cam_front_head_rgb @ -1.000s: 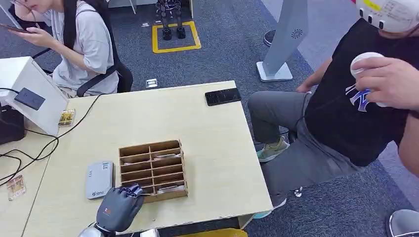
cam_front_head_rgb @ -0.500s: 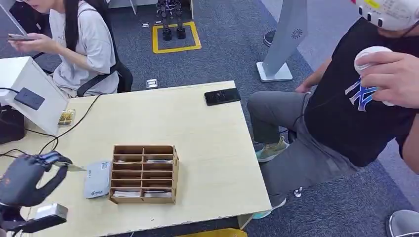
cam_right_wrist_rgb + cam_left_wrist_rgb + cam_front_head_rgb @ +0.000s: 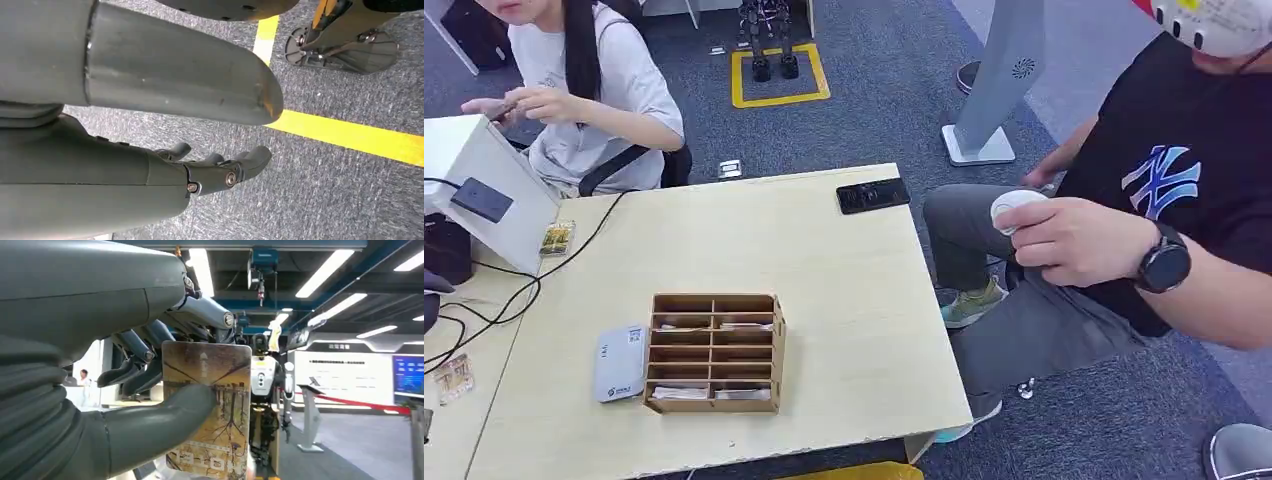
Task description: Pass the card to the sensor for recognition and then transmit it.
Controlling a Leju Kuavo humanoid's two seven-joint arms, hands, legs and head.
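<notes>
Since half a second ago the left hand (image 3: 125, 405) has been leaving the head view at 9 o'clock, carrying the card away from the wooden box, and the seated person in the black shirt has been lowering the white round object (image 3: 1016, 210) from chest height to the lap. The table things are lying as before.

In the left wrist view the left hand is pinching the brown printed rectangular plastic card (image 3: 210, 410): the thick grey thumb is pressing on its face and the darker fingers (image 3: 137, 365) are backing it from behind, so the card is standing upright in the hand, off the table. The right hand (image 3: 215, 172) is hanging over the grey carpet with its fingers nearly straight and holding nothing.

I judge that the step in hand is bringing the card to the small black flat sensor pad (image 3: 481, 200) on the sloped white housing (image 3: 514, 225), at 10 o'clock of the table. To do it well, the hand should be keeping the card's face parallel to the pad, approaching slowly, and not relaxing the thumb, because only one edge of the card is being held.

Counting: one brown wooden compartment box (image 3: 716, 352), one grey flat card reader (image 3: 622, 362) touching its 9 o'clock side, one black phone (image 3: 874, 195), two small cards (image 3: 557, 238) lying loose, two people.
</notes>
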